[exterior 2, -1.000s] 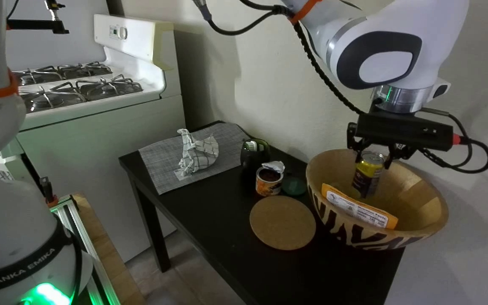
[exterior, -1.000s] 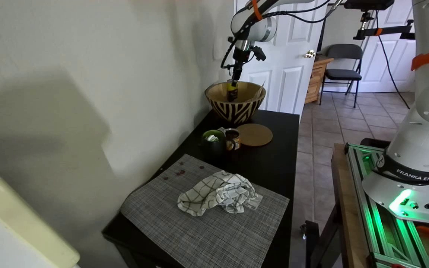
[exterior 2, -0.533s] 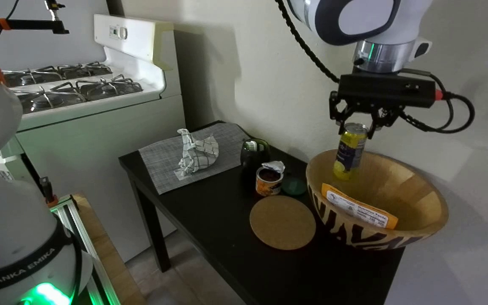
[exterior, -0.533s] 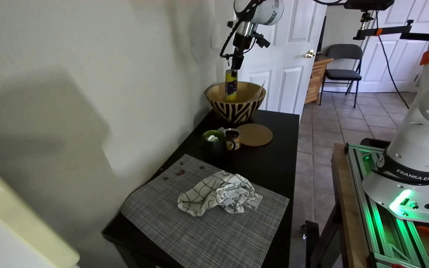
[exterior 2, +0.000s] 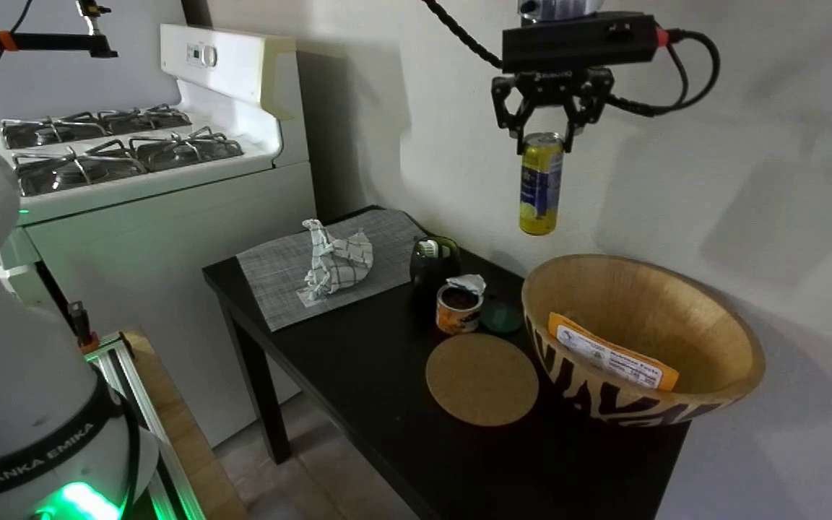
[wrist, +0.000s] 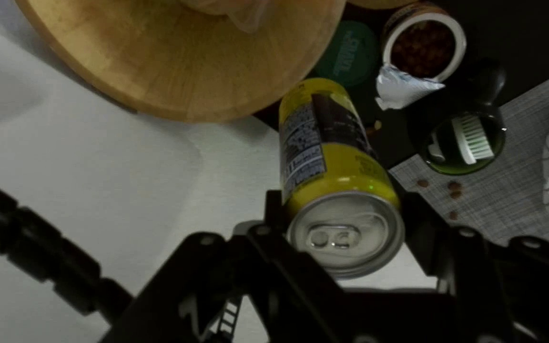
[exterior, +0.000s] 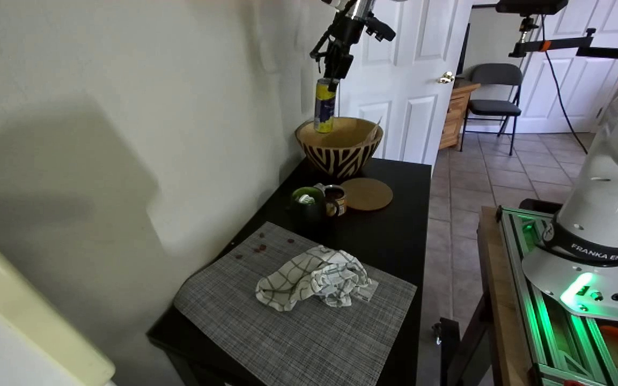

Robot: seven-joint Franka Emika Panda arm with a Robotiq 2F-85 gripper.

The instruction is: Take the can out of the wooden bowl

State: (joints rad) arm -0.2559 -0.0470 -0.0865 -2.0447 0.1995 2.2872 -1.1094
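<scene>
One can (exterior 2: 540,189) hangs close to upright, right of the frame's upper middle in an exterior view, clamped at its top end by my gripper (exterior 2: 544,144), up and to the left of the wooden bowl (exterior 2: 712,343); I judge it out. The step, as I read it, is carrying it off sideways, so I would hold the squeeze steady: the fingers (wrist: 422,233) have only the upper end, and the long lower part could swing. I would travel high past the mug (exterior 2: 427,279) and the tin (exterior 2: 457,318) in mid-frame, then lower slowly onto a bare stretch of table (exterior 2: 524,462) in the lower middle.

In an exterior view the can (exterior: 324,110) overlaps the bowl's far rim, so I can't judge clearance there. The arm (exterior: 598,193) runs off the top of both exterior views, and the wrist view cuts the bowl, with a pale shape (wrist: 243,12) inside that I can't name.
</scene>
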